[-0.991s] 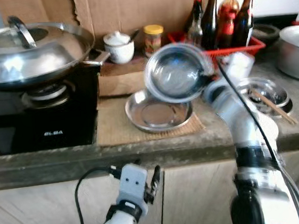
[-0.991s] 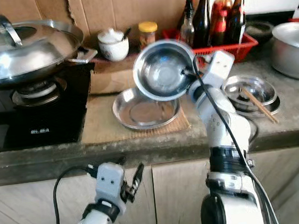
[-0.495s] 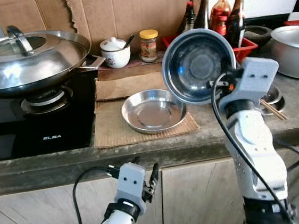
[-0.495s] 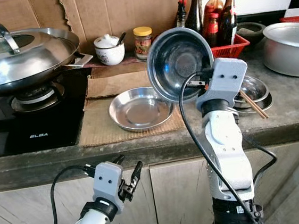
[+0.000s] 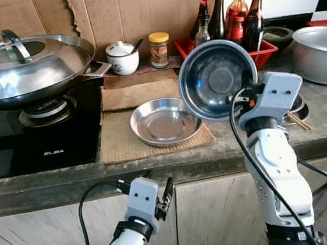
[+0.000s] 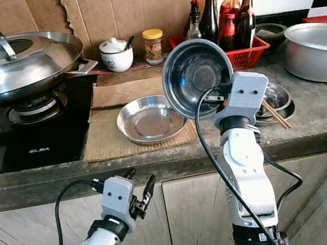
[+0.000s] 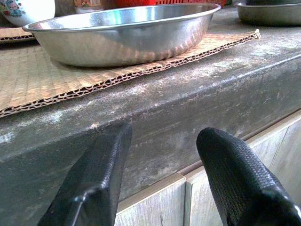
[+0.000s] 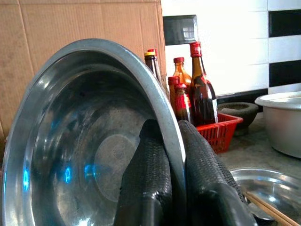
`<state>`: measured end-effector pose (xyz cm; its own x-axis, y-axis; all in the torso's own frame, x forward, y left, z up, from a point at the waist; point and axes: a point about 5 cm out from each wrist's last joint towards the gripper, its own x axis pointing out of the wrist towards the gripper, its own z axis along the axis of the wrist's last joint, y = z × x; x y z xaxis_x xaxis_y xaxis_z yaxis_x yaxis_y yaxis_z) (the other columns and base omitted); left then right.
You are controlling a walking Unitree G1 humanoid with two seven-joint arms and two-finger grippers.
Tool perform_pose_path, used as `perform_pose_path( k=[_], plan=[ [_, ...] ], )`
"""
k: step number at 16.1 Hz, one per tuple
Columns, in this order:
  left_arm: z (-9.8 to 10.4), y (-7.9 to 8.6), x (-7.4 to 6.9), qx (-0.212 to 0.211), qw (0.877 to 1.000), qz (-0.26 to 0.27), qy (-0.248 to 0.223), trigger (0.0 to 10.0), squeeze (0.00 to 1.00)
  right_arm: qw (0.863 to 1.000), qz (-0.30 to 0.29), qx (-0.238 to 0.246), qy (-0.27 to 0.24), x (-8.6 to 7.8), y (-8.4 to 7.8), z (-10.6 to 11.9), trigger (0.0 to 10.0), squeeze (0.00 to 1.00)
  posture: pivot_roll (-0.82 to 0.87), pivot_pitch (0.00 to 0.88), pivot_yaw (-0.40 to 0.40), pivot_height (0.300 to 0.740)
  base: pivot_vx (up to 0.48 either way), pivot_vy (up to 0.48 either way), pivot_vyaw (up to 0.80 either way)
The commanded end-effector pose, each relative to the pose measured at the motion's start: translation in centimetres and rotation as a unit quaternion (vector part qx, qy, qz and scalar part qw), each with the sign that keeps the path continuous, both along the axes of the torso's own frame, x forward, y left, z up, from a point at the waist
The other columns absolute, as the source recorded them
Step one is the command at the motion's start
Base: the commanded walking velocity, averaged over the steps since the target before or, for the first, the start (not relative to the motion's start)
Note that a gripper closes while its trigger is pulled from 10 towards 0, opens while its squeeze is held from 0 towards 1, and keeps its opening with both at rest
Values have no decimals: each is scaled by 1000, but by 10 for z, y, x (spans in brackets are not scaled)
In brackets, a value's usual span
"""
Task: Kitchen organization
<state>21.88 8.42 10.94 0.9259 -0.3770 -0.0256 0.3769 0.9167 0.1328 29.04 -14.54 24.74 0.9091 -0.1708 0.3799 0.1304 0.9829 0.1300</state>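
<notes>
My right gripper (image 5: 239, 96) is shut on the rim of a steel bowl (image 5: 217, 79), held upright on edge above the counter, its hollow facing me. In the right wrist view the two fingers (image 8: 150, 179) pinch the bowl (image 8: 80, 141) rim between them. A shallow steel plate (image 5: 164, 121) lies on a corrugated cardboard mat (image 5: 119, 142) to the left of the held bowl. My left gripper (image 5: 164, 196) hangs below the counter edge, open, its fingers (image 7: 99, 179) empty in front of the counter's concrete lip, with the plate (image 7: 122, 33) above.
A lidded wok (image 5: 25, 61) sits on the black stove (image 5: 38, 150) at left. Sauce bottles stand in a red basket (image 5: 264, 50) at the back. A white jar (image 5: 122, 56) and spice jar (image 5: 158, 48) stand by the cardboard wall. A large pot (image 5: 319, 47) and dishes with chopsticks (image 5: 296, 119) are at right.
The right gripper has lifted the bowl off the plate area, swung it slightly right and toward me, then lowered it a little. The camera shifted too. The left arm stays put.
</notes>
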Motion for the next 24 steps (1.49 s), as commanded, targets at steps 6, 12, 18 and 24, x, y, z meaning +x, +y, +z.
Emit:
perform_pose_path(
  k=[6, 12, 18, 24],
  plan=[
    [-2, 0, -2, -3, 1000, -10, 3, 10000, 0, 1000, -8, 13, -12, -10, -2, 1, 0, 0, 34, 0, -18, 740, -40, 0, 0],
    [-2, 0, -3, -3, 1000, -12, 3, 10000, 0, 1000, -13, 10, 0, -13, -5, -5, 0, 0, 34, 0, -19, 740, -269, 0, 0],
    [-3, -1, -3, -1, 1000, -14, 4, 10000, 0, 1000, -11, 5, 9, -14, -4, -10, 0, 0, 35, 0, -20, 740, -281, 0, 0],
    [-4, -1, -4, -1, 1000, -18, 5, 10000, 0, 999, -5, -9, 49, -25, -4, -34, 0, 0, 28, 0, -15, 740, -282, 0, 0]
  ],
)
